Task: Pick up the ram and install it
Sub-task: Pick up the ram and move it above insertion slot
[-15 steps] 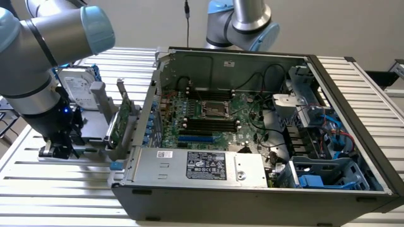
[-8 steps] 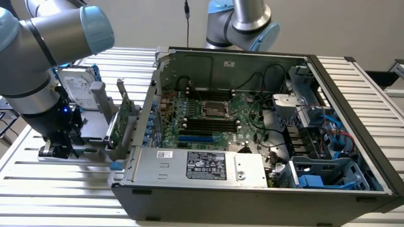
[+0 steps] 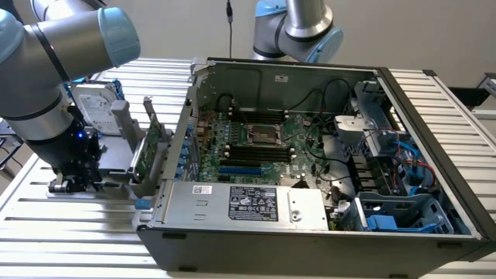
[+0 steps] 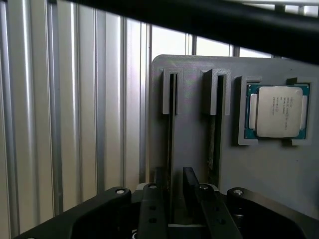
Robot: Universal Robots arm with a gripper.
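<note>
Jaws part-open, straddling the ram, a finger on either side and a sliver of gap showing, nothing clamped. That ram stands on edge in a slot of the grey holder on the ribbed bench, a second stick alongside. Beside them is the processor, its lid print too fine to read. The open computer case sits at the exterior view's right, its white label illegible.

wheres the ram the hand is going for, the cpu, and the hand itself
ram (image 4: 172,124): wrist view, on its narrow dark edge, seen edge-on.
cpu (image 4: 277,111): wrist view, middle of its silver lid.
hand (image 4: 173,175): wrist view, midway between its fingertips, which straddle the ram.
</note>
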